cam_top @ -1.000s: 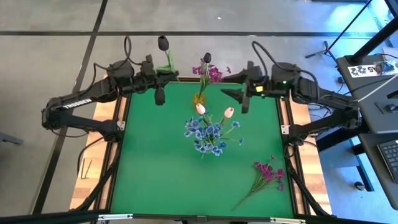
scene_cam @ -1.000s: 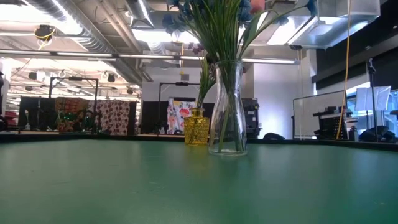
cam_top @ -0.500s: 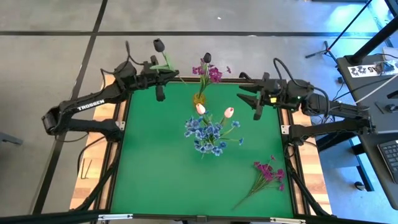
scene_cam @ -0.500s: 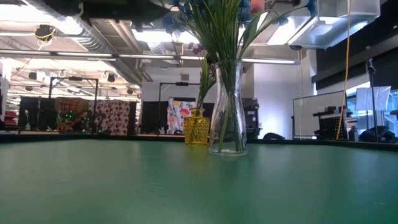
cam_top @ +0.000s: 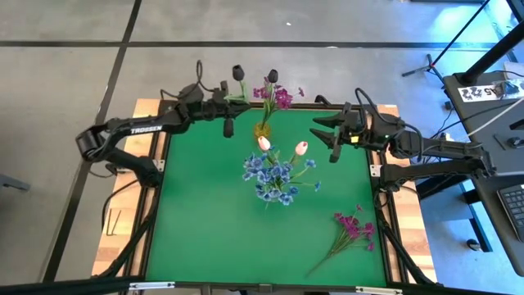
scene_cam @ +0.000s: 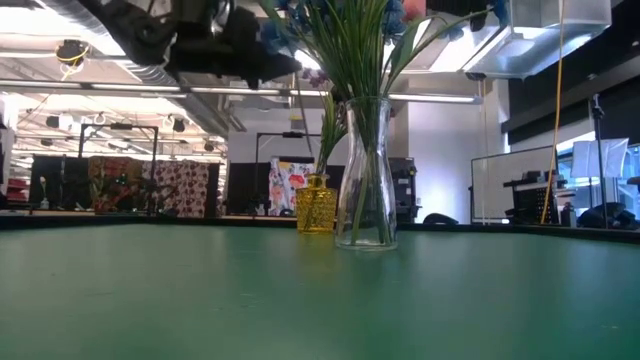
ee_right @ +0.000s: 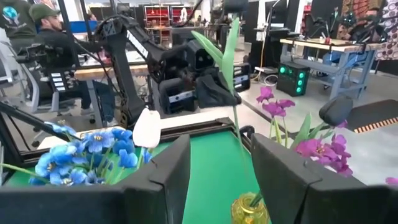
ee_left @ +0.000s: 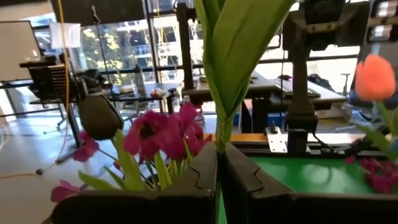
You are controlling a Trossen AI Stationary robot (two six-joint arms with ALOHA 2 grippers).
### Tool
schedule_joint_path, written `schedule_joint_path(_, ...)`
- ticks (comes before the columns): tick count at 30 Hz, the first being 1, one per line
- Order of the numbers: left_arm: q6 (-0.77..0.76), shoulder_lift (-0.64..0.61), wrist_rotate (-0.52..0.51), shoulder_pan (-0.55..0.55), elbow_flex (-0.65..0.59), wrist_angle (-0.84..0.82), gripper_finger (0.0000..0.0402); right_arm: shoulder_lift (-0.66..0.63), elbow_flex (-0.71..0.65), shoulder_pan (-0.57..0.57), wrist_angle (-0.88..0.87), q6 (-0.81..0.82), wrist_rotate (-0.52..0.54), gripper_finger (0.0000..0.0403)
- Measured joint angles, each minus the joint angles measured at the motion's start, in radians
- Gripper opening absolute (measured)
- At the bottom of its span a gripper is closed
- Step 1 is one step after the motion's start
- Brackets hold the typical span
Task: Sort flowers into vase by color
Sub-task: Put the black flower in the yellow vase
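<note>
We see a bench with a green top, edged by a dark frame; a clear glass vase stands near its middle, holding blue blossom sprays and two white-pink tulip buds; a small yellow vase stands close to the far edge, just behind the glass one, holding magenta blossoms and a dark tulip bud; a loose magenta blossom spray lies flat near the right front corner, well apart from both vases.

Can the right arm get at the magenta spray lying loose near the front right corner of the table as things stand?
Probably yes. The right claw is open and empty, and the magenta spray lies alone on bare green table on that arm's side. Nothing stands between them.
</note>
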Motion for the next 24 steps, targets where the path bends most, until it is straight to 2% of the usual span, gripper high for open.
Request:
schedule_joint_path(16,0.038,0.165,0.006,-0.016,0.002,0.053,0.0,-0.001,0.0,0.0,-0.008,-0.01,-0.008,0.0167)
schedule_joint_path(24,0.028,0.185,-0.009,-0.021,0.002,0.054,0.0013,0.004,0.0,0.0,-0.02,-0.002,-0.008,0.0167)
